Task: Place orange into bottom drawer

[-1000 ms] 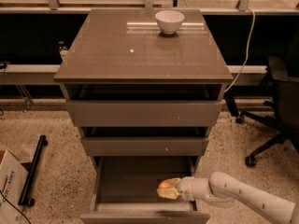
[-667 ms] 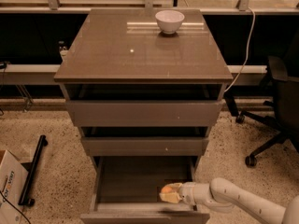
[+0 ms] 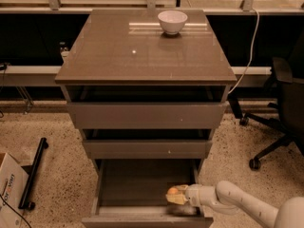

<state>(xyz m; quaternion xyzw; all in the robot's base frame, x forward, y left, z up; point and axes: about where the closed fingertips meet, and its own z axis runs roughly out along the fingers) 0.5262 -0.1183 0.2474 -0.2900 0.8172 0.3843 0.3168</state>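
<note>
The bottom drawer (image 3: 123, 184) is pulled out, showing its flat grey interior. My gripper (image 3: 175, 195) reaches in from the right, low over the drawer's front right part. It is shut on the orange (image 3: 172, 191), a small round fruit between the yellowish fingers, just above or on the drawer floor. The white arm (image 3: 237, 202) runs off to the lower right.
A white bowl (image 3: 172, 21) stands on the cabinet top (image 3: 142, 51). The two upper drawers (image 3: 147, 115) are partly pulled out. An office chair (image 3: 280, 108) stands at the right. A cardboard box (image 3: 8, 189) and a black bar (image 3: 33, 172) lie on the floor at the left.
My gripper with the orange has dropped slightly lower in the bottom drawer, toward its front right. Nothing else has moved.
</note>
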